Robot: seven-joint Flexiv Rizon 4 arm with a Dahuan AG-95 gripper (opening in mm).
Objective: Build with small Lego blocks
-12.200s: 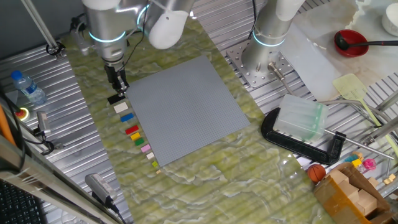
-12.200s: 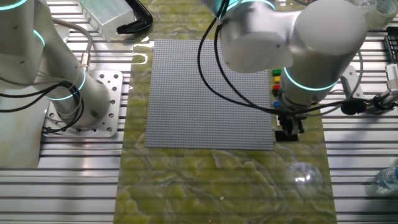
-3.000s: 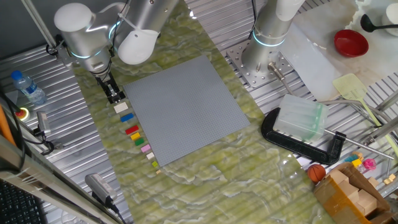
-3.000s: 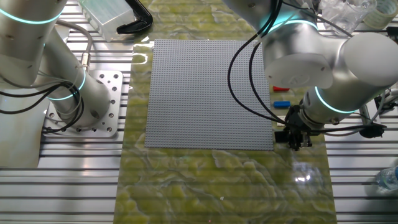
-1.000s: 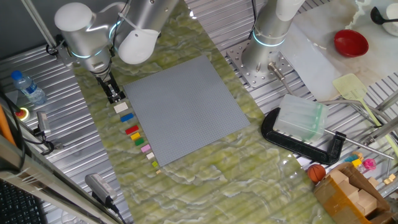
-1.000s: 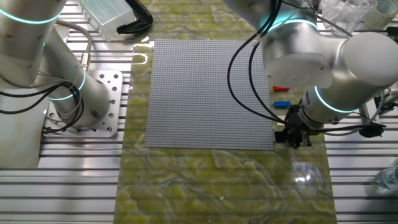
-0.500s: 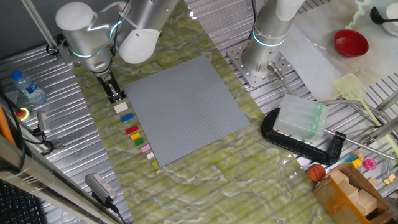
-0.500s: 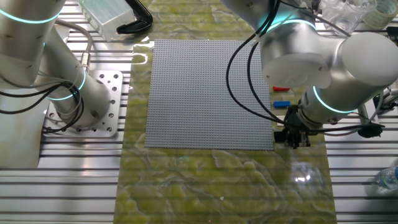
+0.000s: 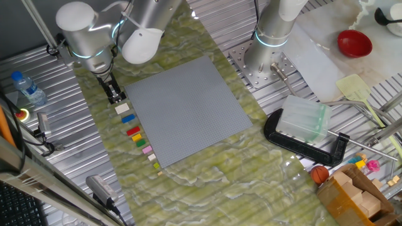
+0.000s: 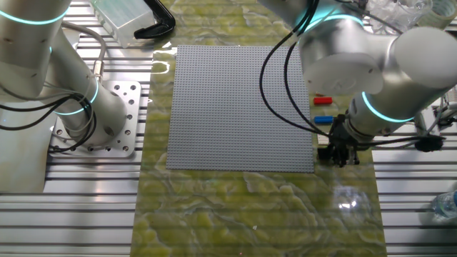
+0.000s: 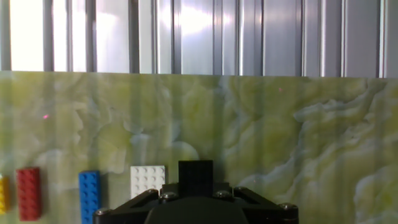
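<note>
We see the gripper [image 9: 115,97] at the row's end | jaws closed on the black brick [image 11: 196,170] | white brick [image 11: 148,180], blue brick [image 11: 89,196], red brick [image 11: 28,193] beside it on the mat [image 11: 261,137]

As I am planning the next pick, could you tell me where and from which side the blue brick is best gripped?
The blue brick lies flat, studs up, long and narrow, between the red brick and the white brick. Probably best: come straight down from above and close across its two long side walls at mid-length. The gaps to both neighbours look narrow, so the fingers should go in slim. The gripper is at the black brick.
</note>
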